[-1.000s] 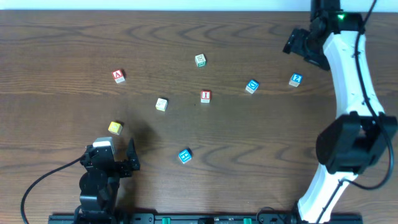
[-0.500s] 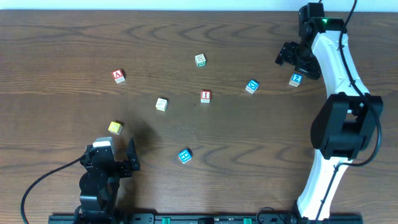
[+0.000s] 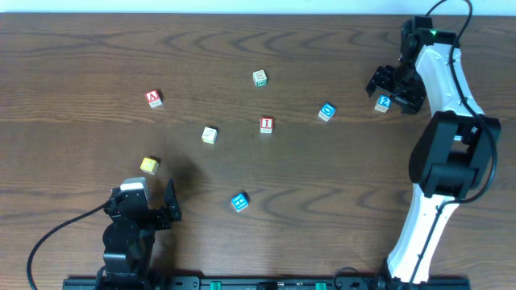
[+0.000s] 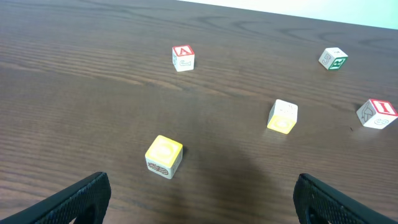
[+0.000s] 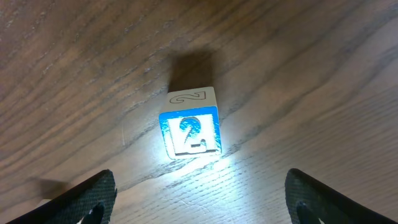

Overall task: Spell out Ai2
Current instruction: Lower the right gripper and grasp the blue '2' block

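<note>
The 2 block (image 3: 383,102) rests on the bench (image 3: 81,48) at the upper right of the overhead frame, just beside the right end effector (image 5: 199,190). In the right wrist view the block sits at frame centre, blue "2" face toward the camera, above and between the two fingers, touching neither; the jaws are spread wide. The A block (image 3: 153,98) lies upper left, the I block (image 3: 267,124) near centre. The left end effector (image 4: 202,186), lower left overhead, is spread wide, well apart from every block
</note>
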Motion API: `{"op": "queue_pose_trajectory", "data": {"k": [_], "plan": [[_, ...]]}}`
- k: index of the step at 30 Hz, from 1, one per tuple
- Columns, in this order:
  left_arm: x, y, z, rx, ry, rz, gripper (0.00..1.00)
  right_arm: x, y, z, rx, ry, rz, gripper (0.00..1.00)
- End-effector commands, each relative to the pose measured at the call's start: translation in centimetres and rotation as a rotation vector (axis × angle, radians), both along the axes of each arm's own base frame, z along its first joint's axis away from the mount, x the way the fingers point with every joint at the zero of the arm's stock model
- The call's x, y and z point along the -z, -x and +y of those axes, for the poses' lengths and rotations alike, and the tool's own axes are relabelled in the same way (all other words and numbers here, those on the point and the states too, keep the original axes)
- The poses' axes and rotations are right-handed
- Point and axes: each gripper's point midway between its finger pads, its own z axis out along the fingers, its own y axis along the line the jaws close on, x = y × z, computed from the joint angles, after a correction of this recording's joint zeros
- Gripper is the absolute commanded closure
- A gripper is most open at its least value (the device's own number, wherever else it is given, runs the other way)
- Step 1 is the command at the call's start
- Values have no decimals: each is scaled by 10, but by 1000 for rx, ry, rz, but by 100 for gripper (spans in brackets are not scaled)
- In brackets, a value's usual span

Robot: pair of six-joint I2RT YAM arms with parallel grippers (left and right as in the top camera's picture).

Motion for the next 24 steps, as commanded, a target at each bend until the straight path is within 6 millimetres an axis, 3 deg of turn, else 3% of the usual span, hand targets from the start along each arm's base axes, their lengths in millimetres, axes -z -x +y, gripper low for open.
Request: {"op": "queue_pose_trajectory", "data": {"k": [1, 24], "plan": [[8, 0, 2, -8, -11, 17, 5, 14, 2, 5, -28, -19, 28, 14], [8, 0, 2, -8, -11, 17, 5, 42, -6, 4, -46, -19, 31, 22]]}}
